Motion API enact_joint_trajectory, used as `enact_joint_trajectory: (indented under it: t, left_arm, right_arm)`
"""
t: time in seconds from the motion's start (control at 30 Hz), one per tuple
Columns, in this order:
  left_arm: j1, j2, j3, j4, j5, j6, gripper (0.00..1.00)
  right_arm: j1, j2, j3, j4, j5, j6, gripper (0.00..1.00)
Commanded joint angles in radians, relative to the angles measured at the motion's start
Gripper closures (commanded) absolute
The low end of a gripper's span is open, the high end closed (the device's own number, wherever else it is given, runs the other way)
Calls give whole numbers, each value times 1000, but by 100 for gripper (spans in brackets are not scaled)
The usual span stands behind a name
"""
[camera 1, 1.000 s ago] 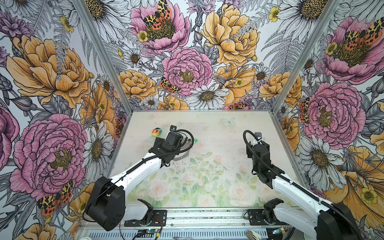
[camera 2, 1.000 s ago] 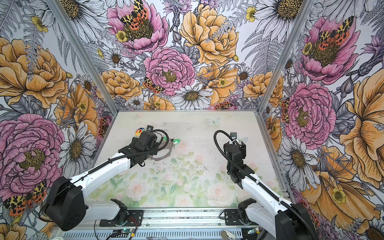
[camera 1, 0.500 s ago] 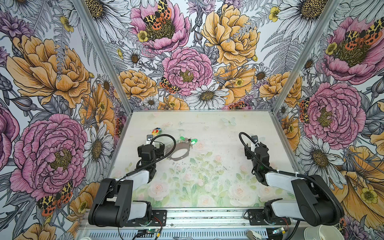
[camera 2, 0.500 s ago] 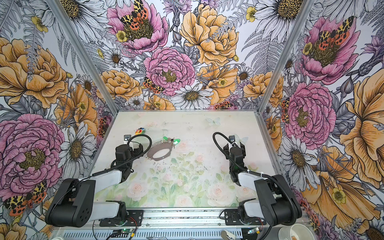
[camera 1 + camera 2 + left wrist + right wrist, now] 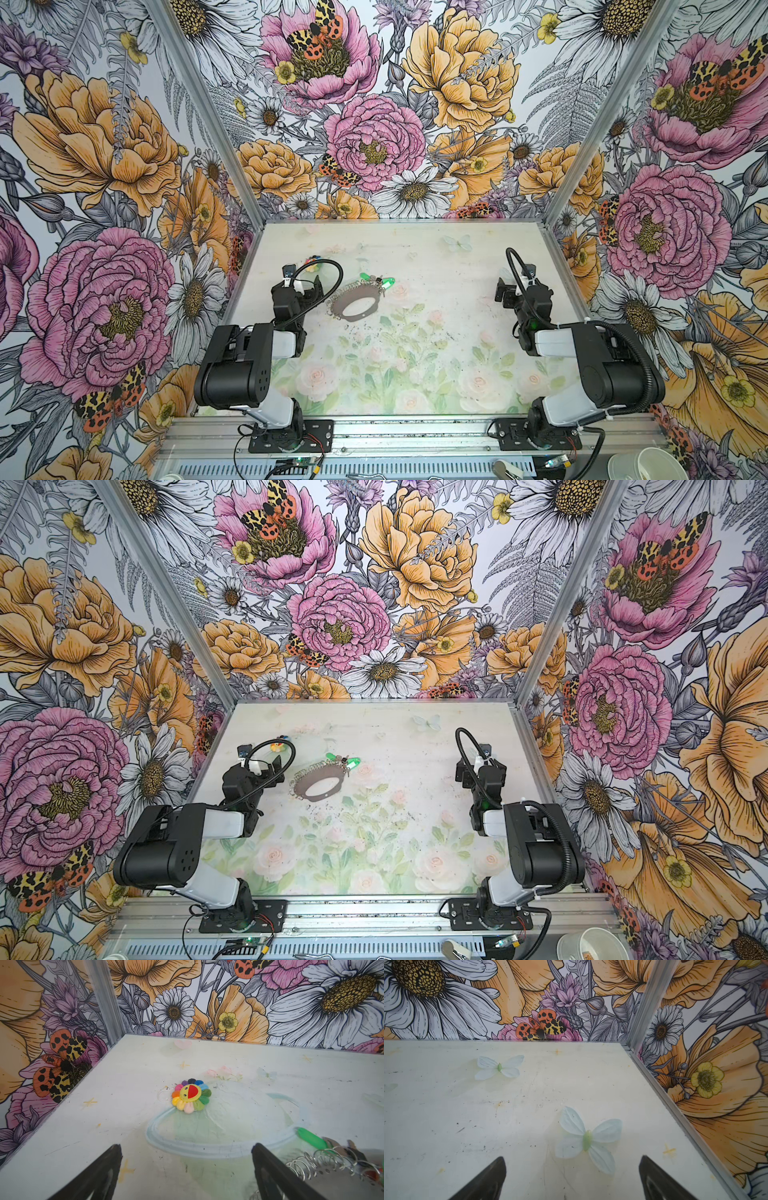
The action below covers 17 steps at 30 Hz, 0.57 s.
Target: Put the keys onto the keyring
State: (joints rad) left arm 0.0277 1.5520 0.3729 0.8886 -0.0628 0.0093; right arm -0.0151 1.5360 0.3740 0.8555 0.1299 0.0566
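Both arms are folded back at the near side of the table (image 5: 440,270): the left jaws stand wide and empty just left of the keyring (image 5: 337,308), and the right jaws stand equally wide and empty at the right, well apart from it. The keyring lies flat, with the keys (image 5: 389,283) at its far edge among its wire loops, whether threaded I cannot tell; beyond lies a rainbow flower toy (image 5: 191,1096)

Two silver metal keys (image 5: 389,284) bear glossy green plastic heads; the flat grey-brown oval keyring (image 5: 351,316) looks matt, its wire loops shiny; the round rainbow toy (image 5: 191,1095) is plush.
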Motion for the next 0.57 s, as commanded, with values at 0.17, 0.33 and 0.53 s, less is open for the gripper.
enact_joint_trajectory:
  t: [0.17,0.33,0.53]
  left_arm:
    - [-10,-3,6,46,-12,-9,2]
    - [-10,-3,6,46,-12,-9,1]
    - [-9,-3,6,45,-12,-9,1]
  right_arm:
    - [-3,1,-3,59,-14,31,0]
    - [0,-3,-22,86,-95,-3,0]
    - [-11,3,19,14,-69,23,1]
